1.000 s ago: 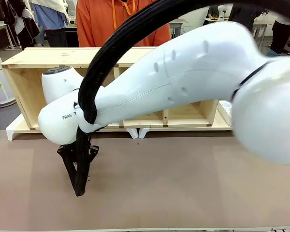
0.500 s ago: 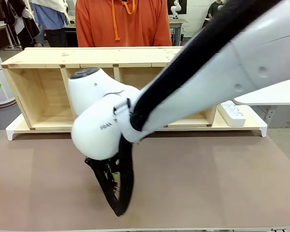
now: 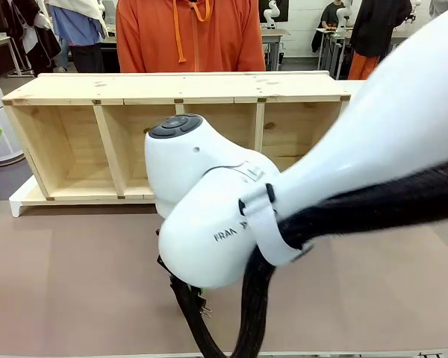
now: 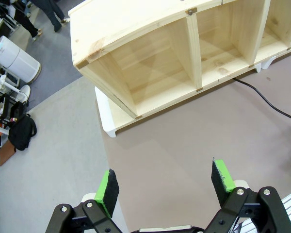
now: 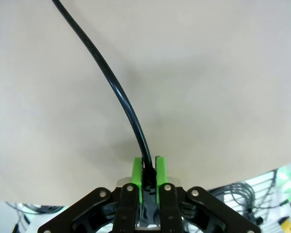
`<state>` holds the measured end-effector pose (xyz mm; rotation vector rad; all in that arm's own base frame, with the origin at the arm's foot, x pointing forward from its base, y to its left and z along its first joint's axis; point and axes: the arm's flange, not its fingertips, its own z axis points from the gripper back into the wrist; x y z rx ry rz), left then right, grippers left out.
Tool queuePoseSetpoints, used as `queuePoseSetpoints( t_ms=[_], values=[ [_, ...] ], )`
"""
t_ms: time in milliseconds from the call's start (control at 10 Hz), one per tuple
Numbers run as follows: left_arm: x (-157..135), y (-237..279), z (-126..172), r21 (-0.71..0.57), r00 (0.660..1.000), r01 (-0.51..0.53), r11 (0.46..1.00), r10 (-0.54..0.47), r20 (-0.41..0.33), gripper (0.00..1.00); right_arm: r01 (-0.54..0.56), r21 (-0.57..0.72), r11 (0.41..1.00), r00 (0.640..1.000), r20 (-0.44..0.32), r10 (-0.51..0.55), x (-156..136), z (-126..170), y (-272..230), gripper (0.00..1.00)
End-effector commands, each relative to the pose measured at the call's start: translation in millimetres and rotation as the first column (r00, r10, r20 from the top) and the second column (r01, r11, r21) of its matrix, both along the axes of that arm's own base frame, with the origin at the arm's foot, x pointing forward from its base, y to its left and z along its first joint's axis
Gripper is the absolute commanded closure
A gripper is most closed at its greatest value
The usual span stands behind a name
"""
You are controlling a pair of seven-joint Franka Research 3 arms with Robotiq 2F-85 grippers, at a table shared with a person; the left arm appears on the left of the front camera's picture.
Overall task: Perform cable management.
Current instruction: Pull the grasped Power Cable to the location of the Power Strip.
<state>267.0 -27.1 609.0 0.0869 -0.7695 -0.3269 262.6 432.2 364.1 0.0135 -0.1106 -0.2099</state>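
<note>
The right gripper (image 5: pixel 149 166) pinches the cable (image 5: pixel 117 91) tight, apparently a hold for towing it. The left gripper (image 4: pixel 165 187) hovers spread wide and empty beside the shelf (image 4: pixel 150 58).

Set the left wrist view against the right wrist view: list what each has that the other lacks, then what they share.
Left wrist view: the open left claw above the table, with the wooden shelf beyond. Right wrist view: the right claw shut on the cable, seen close up. Shared: the black cable and the table surface.
</note>
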Motion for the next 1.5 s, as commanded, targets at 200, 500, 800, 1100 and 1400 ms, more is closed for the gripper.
queuePoseSetpoints(
  t_ms=[200, 500, 800, 1100, 1400],
  values=[
    [0.2, 0.2, 0.2, 0.002, 1.0, -0.002, 1.0, 0.002, 0.001, 0.0, -0.026, -0.019, 0.999, 1.0, -0.012, 0.026, 6.5, -0.1, 7.5, 0.86],
    [0.2, 0.2, 0.2, 0.002, 1.0, -0.002, 1.0, 0.002, 0.001, 0.0, -0.026, -0.019, 0.999, 1.0, -0.012, 0.026, 6.5, -0.1, 7.5, 0.86],
    [0.2, 0.2, 0.2, 0.002, 1.0, -0.002, 1.0, 0.002, 0.001, 0.0, 0.05, -0.058, 0.997, 0.999, -0.014, -0.051, -9.7, 5.2, -36.6, 0.86],
    [0.2, 0.2, 0.2, 0.002, 1.0, -0.002, 1.0, 0.002, 0.001, 0.0, 0.139, -0.052, 0.989, 0.989, -0.04, -0.141, -18.5, 16.7, -98.0, 0.86],
    [0.2, 0.2, 0.2, 0.002, 1.0, -0.002, 1.0, 0.002, 0.001, 0.0, 0.224, -0.015, 0.974, 0.974, -0.022, -0.224, -22.8, 27.5, -141.7, 0.86]
  ],
)
